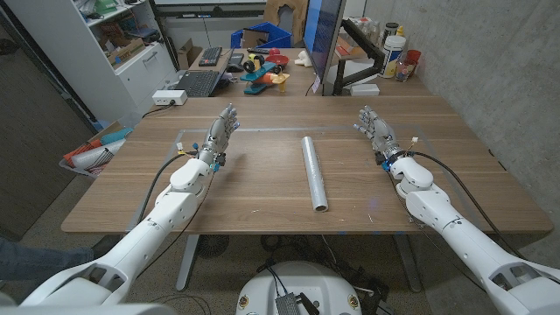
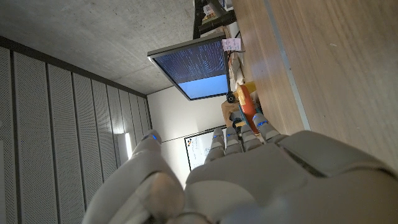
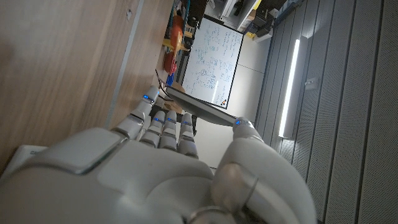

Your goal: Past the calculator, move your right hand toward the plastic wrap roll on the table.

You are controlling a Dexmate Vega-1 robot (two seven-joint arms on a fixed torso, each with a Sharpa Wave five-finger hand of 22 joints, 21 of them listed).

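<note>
The wooden surface [image 1: 262,188] spreads wide under both my arms, matte brown with a fine straight grain, and the plastic wrap roll [image 1: 315,171] lies near its middle, between my two hands. It is a slim, pale, glossy cylinder, smooth and rigid-looking, with its long axis running away from me toward the far edge, the near end angled slightly to my right. My right hand [image 1: 374,128] hovers over the right part of the surface, well apart from the roll, fingers apart and reaching forward, holding nothing; the roll lies to its left and a little nearer to me, so the coming move is mostly a sideways sweep inward. My left hand [image 1: 221,133] mirrors it on the other side, also spread and empty, about as far from the roll as the right. I see no calculator on the surface, though something small could be lost at this resolution. In the right wrist view the white moulded back of my right hand [image 3: 168,168] shows rounded, hard plastic shells with small blue lights at the fingertips.
</note>
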